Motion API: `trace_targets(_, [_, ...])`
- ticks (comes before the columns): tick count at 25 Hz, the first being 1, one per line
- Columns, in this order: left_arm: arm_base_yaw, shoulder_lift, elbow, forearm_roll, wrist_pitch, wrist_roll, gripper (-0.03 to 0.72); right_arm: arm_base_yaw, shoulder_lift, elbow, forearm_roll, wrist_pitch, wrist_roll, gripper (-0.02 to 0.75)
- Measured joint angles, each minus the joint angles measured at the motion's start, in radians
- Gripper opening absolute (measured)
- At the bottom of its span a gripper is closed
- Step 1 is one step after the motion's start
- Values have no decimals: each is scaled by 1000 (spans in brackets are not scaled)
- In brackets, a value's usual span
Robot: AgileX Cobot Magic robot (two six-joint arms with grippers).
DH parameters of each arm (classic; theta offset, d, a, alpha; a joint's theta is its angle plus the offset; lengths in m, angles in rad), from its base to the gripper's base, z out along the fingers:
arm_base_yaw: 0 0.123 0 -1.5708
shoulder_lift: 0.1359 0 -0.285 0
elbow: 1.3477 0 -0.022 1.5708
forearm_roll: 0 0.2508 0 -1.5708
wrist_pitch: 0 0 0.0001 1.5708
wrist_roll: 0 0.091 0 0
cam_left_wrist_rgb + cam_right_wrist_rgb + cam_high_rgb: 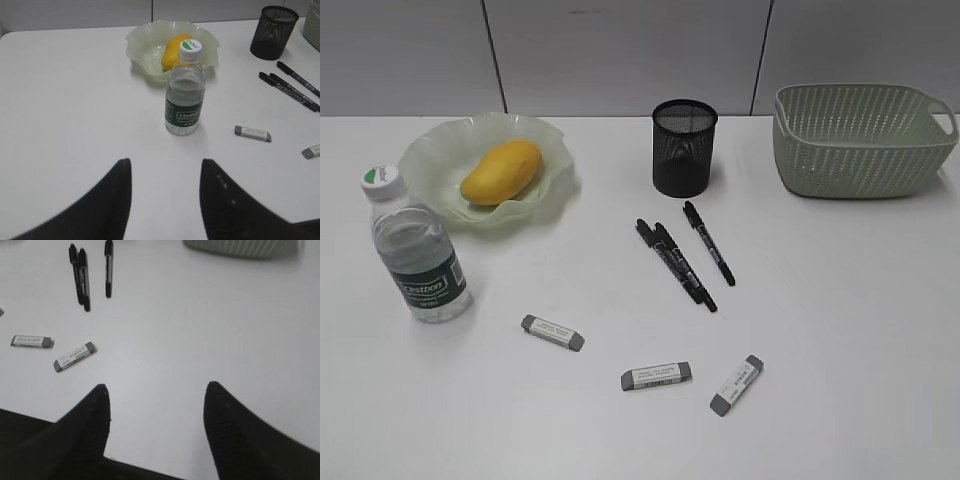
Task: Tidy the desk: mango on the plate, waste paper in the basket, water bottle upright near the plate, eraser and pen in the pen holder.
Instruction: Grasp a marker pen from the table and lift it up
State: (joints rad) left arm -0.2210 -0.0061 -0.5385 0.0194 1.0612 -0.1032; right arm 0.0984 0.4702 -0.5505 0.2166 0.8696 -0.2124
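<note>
on the wide white desk (840, 330) you have the smooth yellow-orange mango (501, 171) lying in the pale green ruffled glass plate (440, 150) at the far left. the small clear water bottle with the dark green label (417, 250) stands upright just in front of that plate, white-green cap on top. the black wire-mesh pen holder (684, 147) stands near the far middle, and the pale sage-green woven-look plastic basket (863, 139) sits at the far right; you cannot tell from these views what is inside either one.

three black pens (676, 261) lie flat in front of the pen holder, two of them touching side by side, the third just to their right. three grey erasers with white sleeves (656, 376) lie apart from one another nearer the front edge.

your left gripper (165, 200) hangs above bare desk with its jaws spread wide and nothing between them, the bottle straight ahead of it. your right gripper (157, 432) is likewise wide open and empty over bare desk, with two erasers and the pens ahead to its left and the basket's wall at the top of its view.
</note>
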Motion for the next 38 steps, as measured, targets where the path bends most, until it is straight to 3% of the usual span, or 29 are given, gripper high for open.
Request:
trace_targets(4, [37, 0, 0, -2, 0, 0, 307, 18, 483, -79, 97, -125, -40, 474])
trace_targets(9, [52, 0, 0, -2, 0, 0, 261, 159, 1046, -403, 121, -251, -46, 474])
trace_targets(17, [53, 0, 0, -2, 0, 0, 239, 239, 1685, -1027, 92, -106, 46, 456])
trace_targets(25, [53, 0, 0, -2, 0, 0, 237, 340, 1937, -1396, -152, 99, 199, 412])
trace_targets(33, [53, 0, 0, -2, 0, 0, 237, 374, 1952, -1433, -196, 109, 231, 298])
trace_targets(38, [53, 0, 0, -2, -1, 0, 237, 374, 1973, -1435, -205, 112, 233, 276])
